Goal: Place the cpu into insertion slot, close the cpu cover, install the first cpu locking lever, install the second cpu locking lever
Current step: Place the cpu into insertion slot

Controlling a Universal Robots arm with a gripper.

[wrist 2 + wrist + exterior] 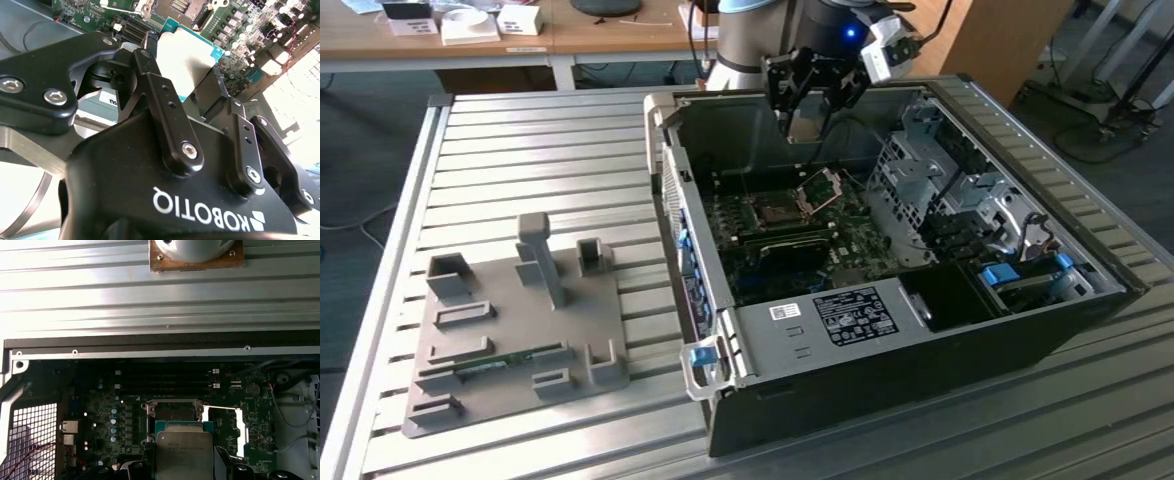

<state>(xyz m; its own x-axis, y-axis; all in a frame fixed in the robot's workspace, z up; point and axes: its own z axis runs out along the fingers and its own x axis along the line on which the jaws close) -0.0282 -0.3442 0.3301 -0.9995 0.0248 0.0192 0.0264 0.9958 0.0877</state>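
Observation:
My gripper (809, 105) hangs above the back of the open computer case (761, 350), shut on the cpu (803, 128). In the second wrist view the black fingers (165, 105) clamp the silvery, teal-edged cpu (186, 57) by two opposite edges. The first wrist view has the cpu (185, 455) just short of the insertion slot (172, 413) on the green motherboard (100, 410). The slot (771, 207) lies bare. The cpu cover (823, 186), a silvery frame (241, 432), stands swung open beside it.
The case's walls and a drive cage (947, 190) hem in the motherboard. A grey fixture plate (520, 330) with a memory stick (494, 365) lies on the slatted table (534, 160) at the exterior view's left. The arm's base (195, 252) stands behind the case.

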